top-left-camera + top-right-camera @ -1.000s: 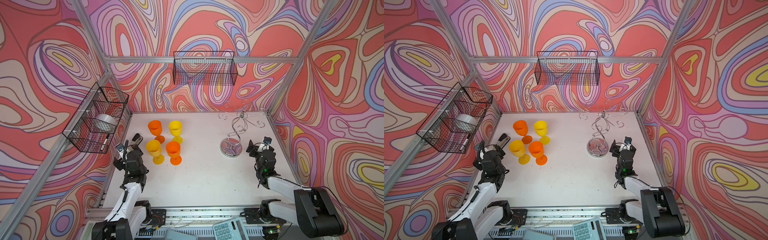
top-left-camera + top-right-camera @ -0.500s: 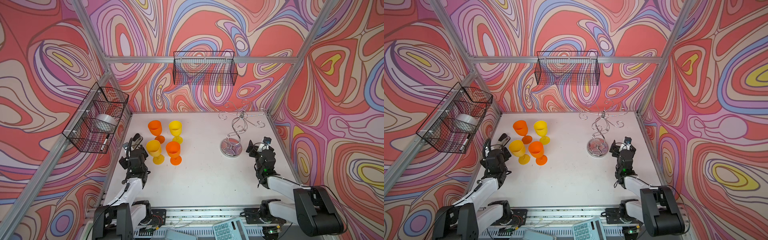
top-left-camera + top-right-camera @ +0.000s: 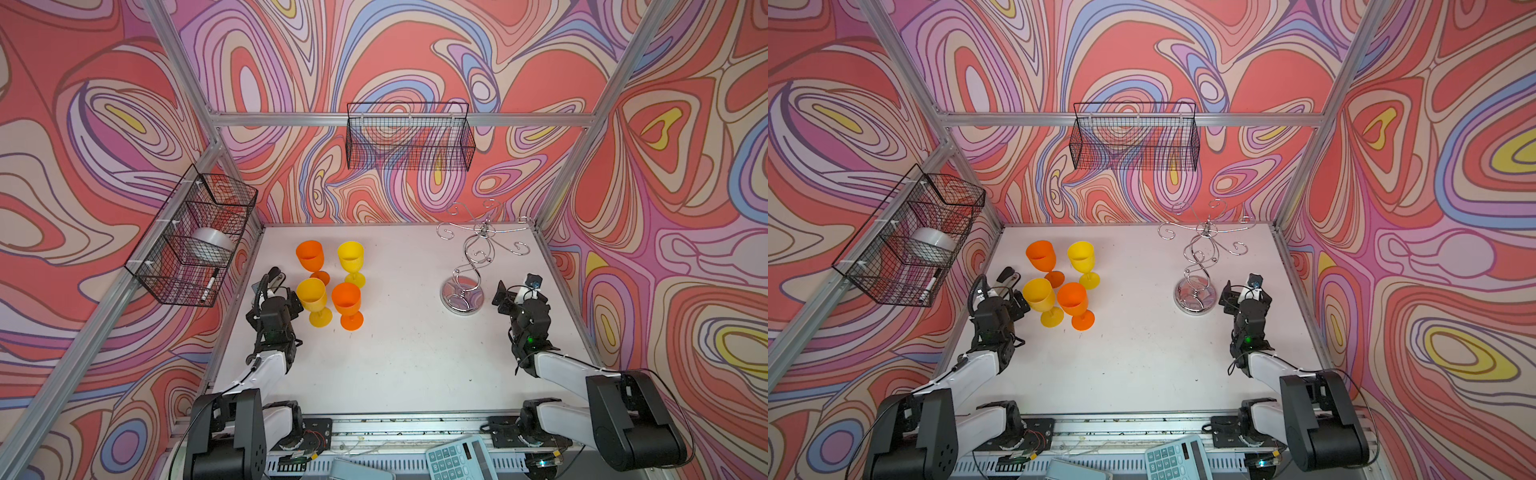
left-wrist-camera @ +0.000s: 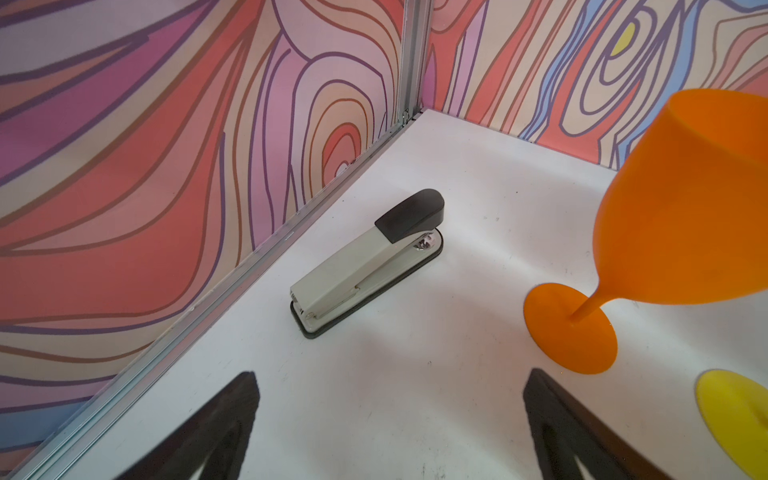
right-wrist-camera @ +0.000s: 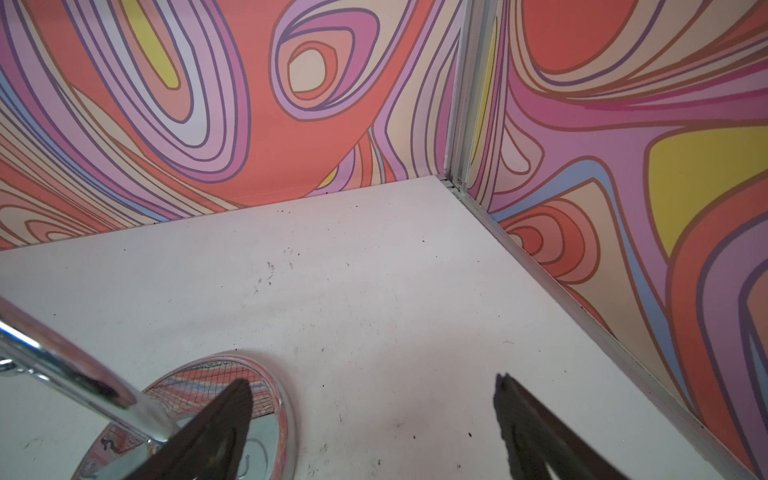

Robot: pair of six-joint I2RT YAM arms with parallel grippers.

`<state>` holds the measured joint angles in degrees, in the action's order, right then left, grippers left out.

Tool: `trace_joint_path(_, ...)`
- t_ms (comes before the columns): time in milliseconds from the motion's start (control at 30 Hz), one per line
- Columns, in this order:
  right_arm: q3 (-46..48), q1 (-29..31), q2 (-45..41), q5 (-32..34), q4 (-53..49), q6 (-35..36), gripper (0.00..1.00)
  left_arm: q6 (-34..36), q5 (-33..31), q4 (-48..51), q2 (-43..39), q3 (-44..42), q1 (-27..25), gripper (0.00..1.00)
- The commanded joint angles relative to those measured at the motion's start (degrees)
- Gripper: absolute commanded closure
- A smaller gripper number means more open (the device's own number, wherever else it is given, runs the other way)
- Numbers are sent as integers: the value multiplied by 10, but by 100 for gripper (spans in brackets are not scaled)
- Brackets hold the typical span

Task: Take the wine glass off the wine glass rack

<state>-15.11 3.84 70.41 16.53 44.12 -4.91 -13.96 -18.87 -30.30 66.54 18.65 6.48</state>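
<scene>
Swirling red, pink and lilac walls enclose a white table (image 3: 395,353), shown from above in both top views; over the last second the left arm (image 3: 266,365) has been shifted a little inward, toward the cluster of cups, and its wrist turned, while the right arm (image 3: 557,370) has not been moved; the wine glass rack (image 3: 473,266) is stood at the back right of the table, and every curled hook at its top is seen bare; four wine glasses (image 3: 346,299), two orange and two yellow, are stood upright in a tight group at the back left, well apart from the rack; no glass is left to be lifted off, so the task is judged finished and the small shift is read as settling; the left gripper (image 4: 392,386) is held low just beside the near yellow glass (image 3: 311,295), jaws spread wide and empty, pointed at a grey stapler (image 4: 368,259) lying by the wall; the right gripper (image 5: 374,380) is held low just beside the rack's mirrored base (image 5: 274,386), jaws likewise parted with nothing between them.
</scene>
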Motion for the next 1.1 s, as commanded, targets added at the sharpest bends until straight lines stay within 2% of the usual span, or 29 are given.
trace_joint_path(0, -13, 3, 7, 4, 2, 3, 4, 2, 6, -16, 5, 5, 4, 0)
trace_joint_path(1067, -27, 3, 36, -5, 2, 6, 4, 23, 113, -95, 71, -5, 3, 0)
